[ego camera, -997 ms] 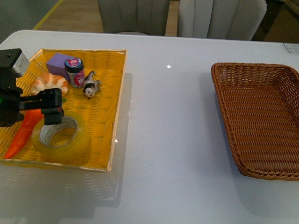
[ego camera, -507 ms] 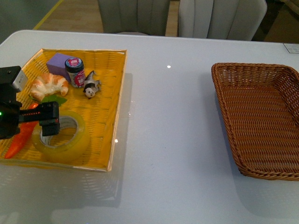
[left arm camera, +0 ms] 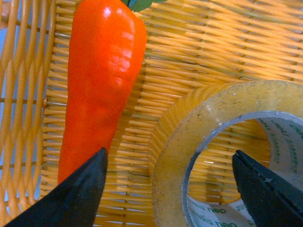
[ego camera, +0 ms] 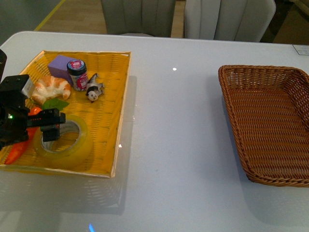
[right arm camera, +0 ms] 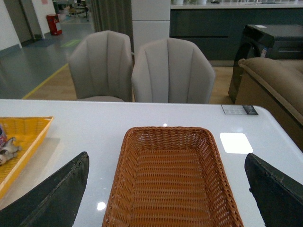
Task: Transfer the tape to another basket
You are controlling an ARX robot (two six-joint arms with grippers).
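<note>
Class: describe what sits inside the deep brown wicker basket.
Inside the deep brown wicker basket, only bare woven floor shows; no object. The near wall hides a strip of floor behind it in the front view.

White glossy table point(ego camera: 183, 145), two grey padded chairs point(right arm camera: 173, 71) behind, wood floor point(ego camera: 82, 17), dark cabinets point(right arm camera: 213, 28), brown sofa point(right arm camera: 274, 80)

Tape point(ego camera: 82, 143) flat in yel. tray point(ego camera: 109, 112); basket point(ego camera: 270, 121) apart

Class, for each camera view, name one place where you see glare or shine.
Front view: a small bright glint on the white table. Left wrist view: glossy highlights on the orange carrot beside the tape. Right wrist view: a bright rectangular reflection on the table beside the basket.
</note>
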